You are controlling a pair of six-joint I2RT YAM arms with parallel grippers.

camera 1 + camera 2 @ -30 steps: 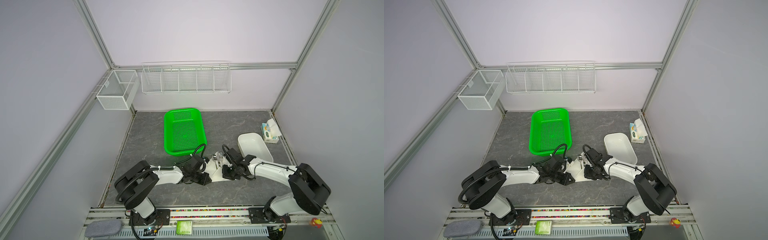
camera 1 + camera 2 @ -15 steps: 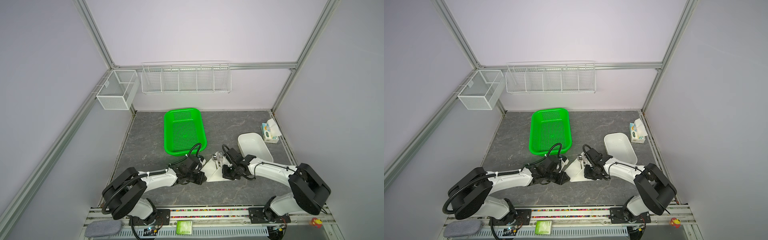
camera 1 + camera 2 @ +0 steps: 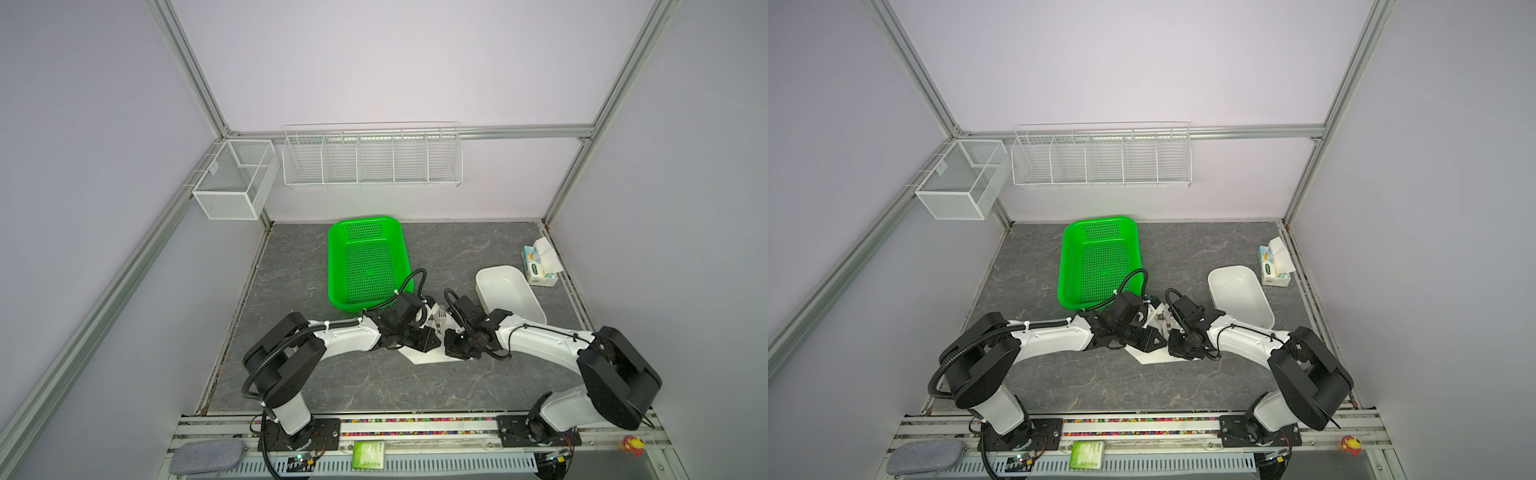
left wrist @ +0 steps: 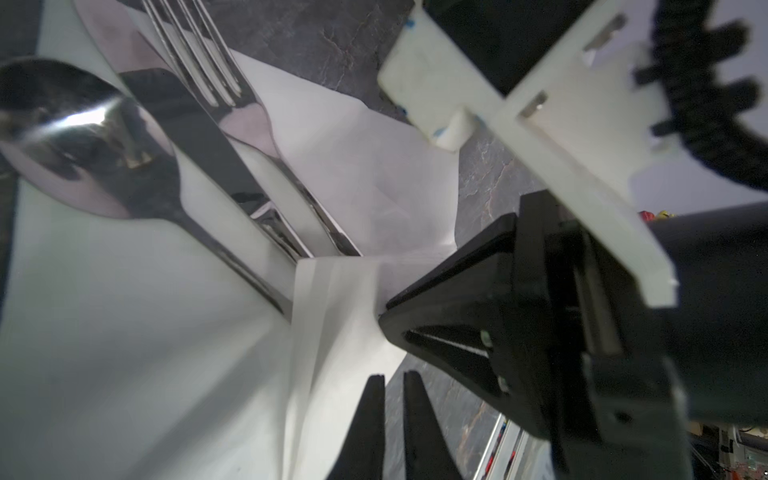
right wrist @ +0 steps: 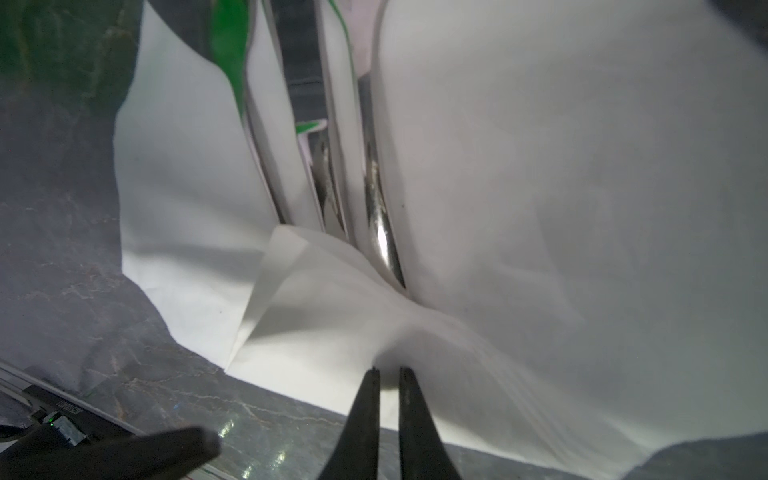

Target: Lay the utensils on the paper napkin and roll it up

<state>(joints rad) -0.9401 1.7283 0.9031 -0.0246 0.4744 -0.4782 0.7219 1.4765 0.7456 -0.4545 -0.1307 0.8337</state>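
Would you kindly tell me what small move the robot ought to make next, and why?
Probably the right tool, shut on a puckered fold of the paper napkin, should draw that fold slightly across the utensils to start the roll. They already lie together on the napkin, a corner folded over their handles; the left tool, closed beside that corner, seems to hold nothing.

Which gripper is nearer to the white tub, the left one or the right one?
Right. The right gripper is on the napkin, close to the white tub; the left gripper is farther, across the napkin, beside the green basket.
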